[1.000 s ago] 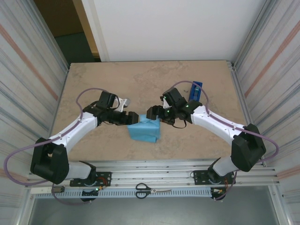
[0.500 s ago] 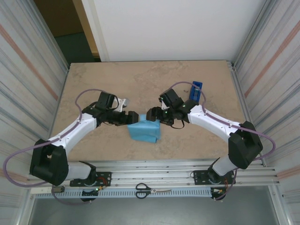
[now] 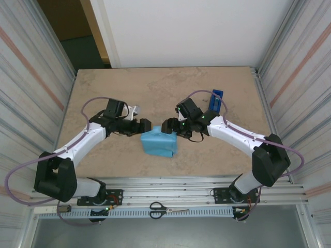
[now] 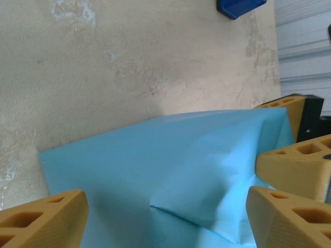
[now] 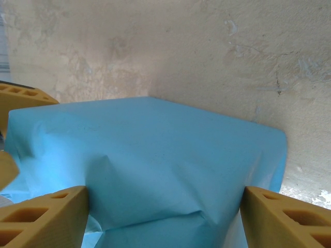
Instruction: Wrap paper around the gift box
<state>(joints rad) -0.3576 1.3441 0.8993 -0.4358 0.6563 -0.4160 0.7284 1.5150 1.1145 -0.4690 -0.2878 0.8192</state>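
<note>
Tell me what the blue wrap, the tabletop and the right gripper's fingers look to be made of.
Wrap: thin matte paper, judging by sharp creases and soft dents. Tabletop: beige stone-look surface with mottled veining, possibly laminate; cannot tell. Right gripper's fingers: orange-tan hard plastic, probably printed, given the matte grain and rectangular pockets.

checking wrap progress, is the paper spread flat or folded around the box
Folded: the paper forms a sky-blue, box-shaped parcel with creased folds on the table.
</note>
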